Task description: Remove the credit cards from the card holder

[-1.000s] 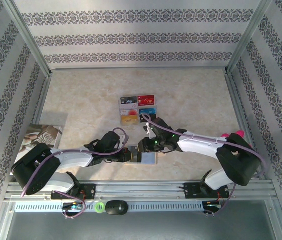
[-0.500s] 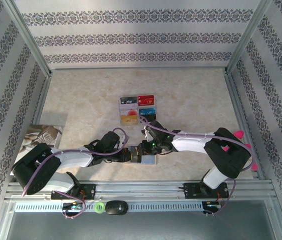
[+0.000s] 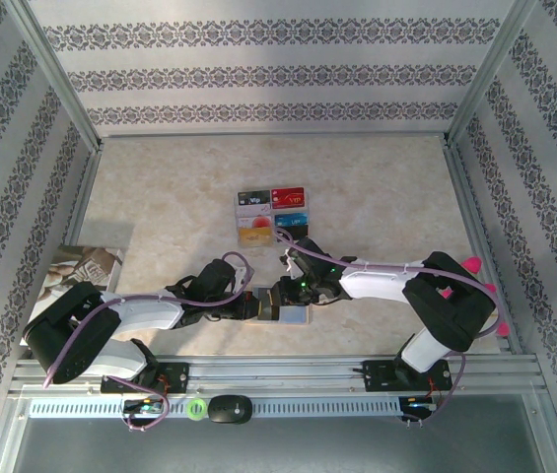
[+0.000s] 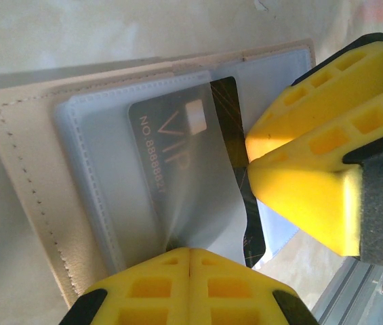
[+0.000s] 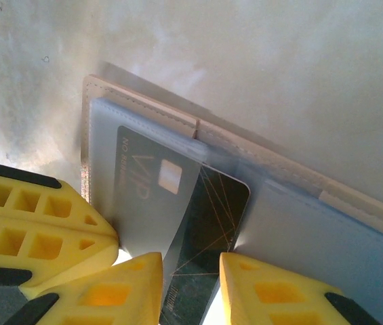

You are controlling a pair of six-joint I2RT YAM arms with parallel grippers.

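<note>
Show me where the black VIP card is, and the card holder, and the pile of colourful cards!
black VIP card [image 4: 177, 169], left wrist view, on the part under the clear sleeve.
card holder [image 5: 144, 103], right wrist view, on its tan stitched edge.
colourful cards [image 3: 272, 215], top external view, on the middle of the group.

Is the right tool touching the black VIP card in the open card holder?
Cannot tell. In the right wrist view the right tool straddles the black VIP card, but no contact or gap shows plainly.
</note>
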